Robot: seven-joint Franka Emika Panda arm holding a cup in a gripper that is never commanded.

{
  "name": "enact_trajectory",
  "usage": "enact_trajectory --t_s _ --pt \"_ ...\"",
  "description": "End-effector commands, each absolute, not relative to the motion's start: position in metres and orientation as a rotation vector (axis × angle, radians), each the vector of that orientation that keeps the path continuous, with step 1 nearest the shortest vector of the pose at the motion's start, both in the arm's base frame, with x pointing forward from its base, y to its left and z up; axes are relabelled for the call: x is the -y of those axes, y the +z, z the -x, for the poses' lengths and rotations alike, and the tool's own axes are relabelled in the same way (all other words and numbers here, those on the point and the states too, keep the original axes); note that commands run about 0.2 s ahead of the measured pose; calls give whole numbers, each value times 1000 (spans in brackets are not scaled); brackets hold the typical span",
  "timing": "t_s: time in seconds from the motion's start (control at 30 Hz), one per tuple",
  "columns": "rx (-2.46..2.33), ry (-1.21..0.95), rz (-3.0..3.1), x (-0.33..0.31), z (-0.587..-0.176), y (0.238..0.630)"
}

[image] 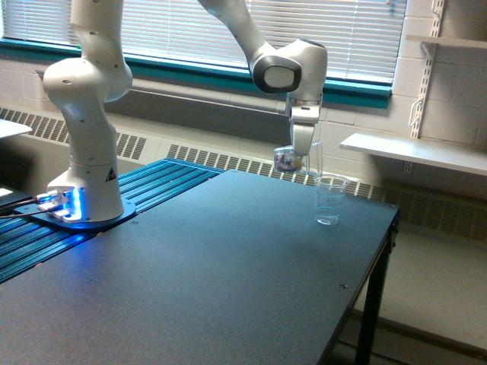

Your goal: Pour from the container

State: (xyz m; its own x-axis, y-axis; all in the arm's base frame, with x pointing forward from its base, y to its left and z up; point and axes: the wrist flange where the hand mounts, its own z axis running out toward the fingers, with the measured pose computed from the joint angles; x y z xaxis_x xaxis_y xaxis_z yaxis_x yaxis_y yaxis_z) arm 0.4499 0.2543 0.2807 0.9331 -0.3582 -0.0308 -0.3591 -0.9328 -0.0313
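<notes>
Gripper first: it hangs from the white arm above the far part of the worktop and is closed on the container, a clear plain-walled cup that is hard to make out against the pale wall behind it. How far the container is tipped cannot be told; it shows on both sides of the gripper, in the air, just above and slightly to the exterior view's left of the small cup. Nearest the camera, the dark worktop fills the lower part of the view, bare across its front. Farther back, at the exterior view's left, the arm's white base stands on a strip of blue ribbed metal, with a blue light glowing at its foot. Toward the far right corner of the worktop stands the small cup, upright, clear, with printed marks on its wall; whether it holds anything cannot be told. It does not appear to touch the container. Beyond the worktop a long heater grille runs along the wall, a white shelf juts out at the exterior view's right, and window blinds hang above a teal sill.
</notes>
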Motion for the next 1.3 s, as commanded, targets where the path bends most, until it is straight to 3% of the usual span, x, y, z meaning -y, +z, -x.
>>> enact_trajectory --t_s 0.03,0.5,1.3 --pt "-586 57 3047 -267 -448 285" --pt "-615 130 2984 -278 -458 303" --pt "-685 244 2945 -273 -465 297"
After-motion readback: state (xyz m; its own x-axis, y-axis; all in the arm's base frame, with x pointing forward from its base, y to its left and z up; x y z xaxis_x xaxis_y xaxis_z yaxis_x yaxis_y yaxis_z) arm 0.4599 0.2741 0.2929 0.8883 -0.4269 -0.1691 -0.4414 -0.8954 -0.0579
